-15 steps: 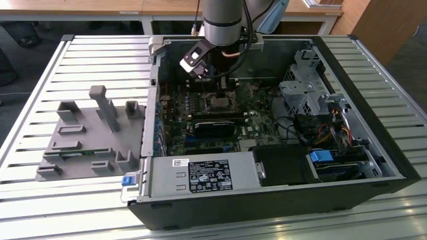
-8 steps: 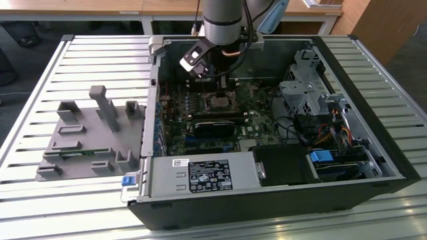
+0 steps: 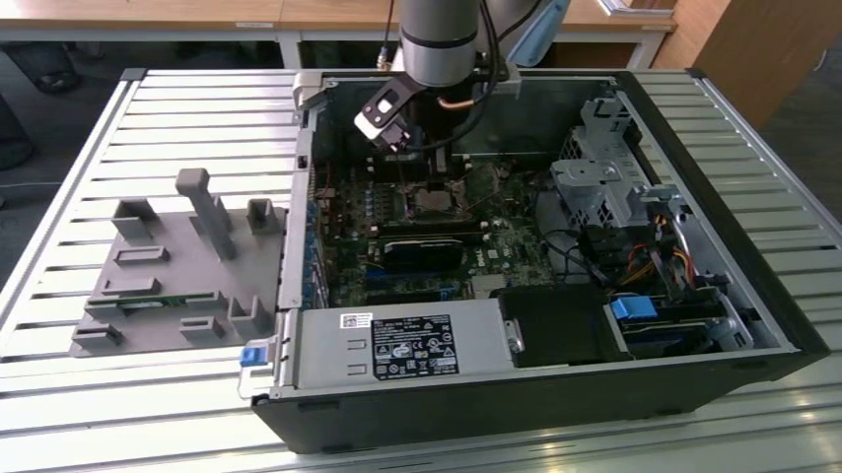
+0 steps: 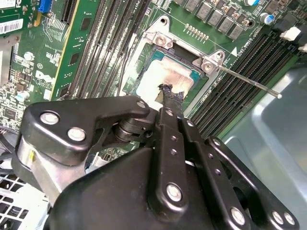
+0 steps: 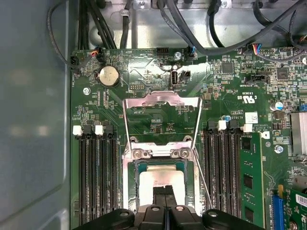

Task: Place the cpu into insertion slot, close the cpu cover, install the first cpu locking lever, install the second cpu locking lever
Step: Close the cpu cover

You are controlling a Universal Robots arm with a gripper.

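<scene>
The cpu [image 5: 152, 178] lies flat in the insertion slot [image 5: 128, 178], its silvery face up; the second wrist view also shows the cpu [image 4: 158, 79]. The cpu cover [image 5: 160, 99] stands flipped open past the socket, green board showing through its window. My gripper [image 5: 165, 190] is shut, the two black fingers pressed together with nothing between them, and the gripper [image 4: 171, 93] tip is at the chip's face near its middle. A thin locking lever [image 4: 249, 82] juts out free from the socket's corner. From outside, the gripper [image 3: 435, 179] reaches down into the open case over the socket [image 3: 432, 204].
Long black memory slots [image 5: 98, 177] flank the socket on both sides. A black card [image 3: 421, 251], a power supply box [image 3: 394, 345] and a drive cage [image 3: 598, 187] crowd the case. A grey fixture [image 3: 172, 266] sits on the slatted table at the exterior view's left.
</scene>
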